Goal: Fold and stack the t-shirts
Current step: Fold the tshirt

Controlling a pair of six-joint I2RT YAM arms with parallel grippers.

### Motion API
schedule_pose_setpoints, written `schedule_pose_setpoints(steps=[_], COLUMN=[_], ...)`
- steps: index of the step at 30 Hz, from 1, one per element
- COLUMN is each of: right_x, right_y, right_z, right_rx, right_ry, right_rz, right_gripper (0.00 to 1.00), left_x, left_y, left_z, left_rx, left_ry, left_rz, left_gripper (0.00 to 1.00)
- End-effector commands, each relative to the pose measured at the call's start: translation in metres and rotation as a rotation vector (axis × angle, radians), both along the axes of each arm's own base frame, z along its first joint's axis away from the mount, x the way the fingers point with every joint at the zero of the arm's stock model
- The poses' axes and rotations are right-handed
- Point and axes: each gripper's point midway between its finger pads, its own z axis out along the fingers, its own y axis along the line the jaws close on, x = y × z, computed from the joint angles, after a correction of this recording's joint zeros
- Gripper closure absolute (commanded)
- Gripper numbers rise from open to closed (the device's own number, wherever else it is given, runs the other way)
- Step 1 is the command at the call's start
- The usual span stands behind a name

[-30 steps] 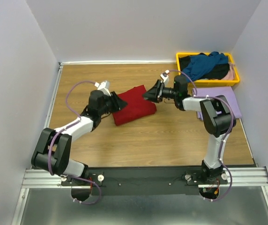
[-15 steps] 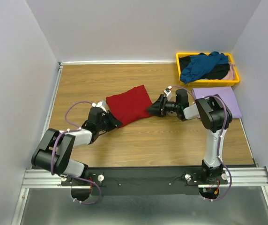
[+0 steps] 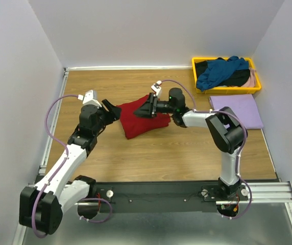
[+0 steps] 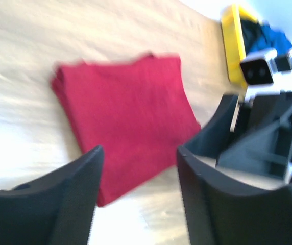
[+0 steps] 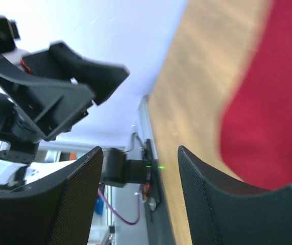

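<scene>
A dark red t-shirt (image 3: pixel 143 121) lies folded in the middle of the wooden table (image 3: pixel 176 148). My left gripper (image 3: pixel 111 110) hovers at its left edge, open with nothing between the fingers. In the left wrist view the red t-shirt (image 4: pixel 128 109) lies beyond the open left gripper (image 4: pixel 140 166). My right gripper (image 3: pixel 145 108) is over the shirt's top part, also open and empty. The right wrist view shows the red t-shirt (image 5: pixel 271 117) to the right of the open right gripper (image 5: pixel 141 163). A lavender t-shirt (image 3: pixel 236 111) lies folded flat at the right.
A yellow tray (image 3: pixel 194 66) stands at the back right and holds a teal blue shirt (image 3: pixel 220 69), a black one (image 3: pixel 235 78) and a pale pink one (image 3: pixel 251 77). Grey walls close in the table on three sides. A metal rail (image 3: pixel 156 193) runs along the near edge.
The left gripper let go, opened and rose to the red shirt's left edge. The right gripper swung left from the shirt's right corner to above it. The shirt lies much as it did before.
</scene>
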Motion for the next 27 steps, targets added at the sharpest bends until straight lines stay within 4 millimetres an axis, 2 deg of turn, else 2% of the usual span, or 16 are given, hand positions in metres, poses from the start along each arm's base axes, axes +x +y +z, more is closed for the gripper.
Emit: schedule_pose_setpoints(steps=[1, 3, 4, 6, 7, 9, 10, 11, 13, 14, 17, 21, 23, 24, 25, 27], right_x=[0.011, 0.016, 0.018, 0.021, 0.022, 0.023, 0.019, 0.014, 0.005, 0.003, 0.003, 0.009, 0.015, 0.017, 0.02, 0.028], right_y=[0.033, 0.041, 0.042, 0.042, 0.038, 0.032, 0.03, 0.027, 0.026, 0.026, 0.026, 0.033, 0.035, 0.034, 0.032, 0.022], right_z=[-0.003, -0.022, -0.048, -0.073, -0.1, -0.129, -0.142, -0.165, -0.174, -0.175, -0.161, -0.122, -0.094, -0.086, -0.07, -0.059], right_rx=[0.014, -0.007, -0.038, -0.07, -0.107, -0.148, -0.164, -0.192, -0.193, -0.196, -0.184, -0.128, -0.092, -0.083, -0.065, -0.052], right_ry=[0.026, 0.058, 0.102, 0.145, 0.186, 0.25, 0.286, 0.328, 0.375, 0.378, 0.35, 0.301, 0.251, 0.235, 0.206, 0.19], right_rz=[-0.058, -0.085, -0.098, -0.129, -0.159, -0.209, -0.214, -0.21, -0.184, -0.179, -0.174, -0.149, -0.142, -0.144, -0.148, -0.169], right_gripper=[0.32, 0.32, 0.32, 0.32, 0.32, 0.33, 0.33, 0.33, 0.34, 0.34, 0.34, 0.34, 0.34, 0.34, 0.34, 0.34], left_x=[-0.007, -0.008, -0.011, -0.014, -0.016, -0.017, -0.019, -0.02, -0.022, -0.023, -0.024, -0.024, -0.023, -0.02, -0.02, -0.016], left_y=[0.043, 0.053, 0.058, 0.061, 0.06, 0.059, 0.059, 0.061, 0.061, 0.061, 0.056, 0.048, 0.037, 0.032, 0.023, 0.01], left_z=[0.005, 0.008, 0.007, 0.006, 0.006, 0.008, 0.008, 0.008, 0.01, 0.01, 0.015, 0.016, 0.018, 0.024, 0.019, 0.023], left_rx=[0.172, 0.216, 0.229, 0.222, 0.212, 0.204, 0.2, 0.201, 0.209, 0.214, 0.215, 0.197, 0.164, 0.144, 0.119, 0.08], left_ry=[0.011, -0.003, -0.01, -0.011, -0.011, -0.017, -0.02, -0.02, -0.027, -0.03, -0.048, -0.064, -0.083, -0.109, -0.096, -0.118], left_rz=[0.151, 0.187, 0.203, 0.217, 0.216, 0.209, 0.212, 0.219, 0.208, 0.202, 0.175, 0.13, 0.083, 0.067, 0.023, -0.03], left_gripper=[0.27, 0.22, 0.2, 0.17, 0.14, 0.12, 0.12, 0.11, 0.11, 0.11, 0.11, 0.12, 0.13, 0.14, 0.15, 0.16])
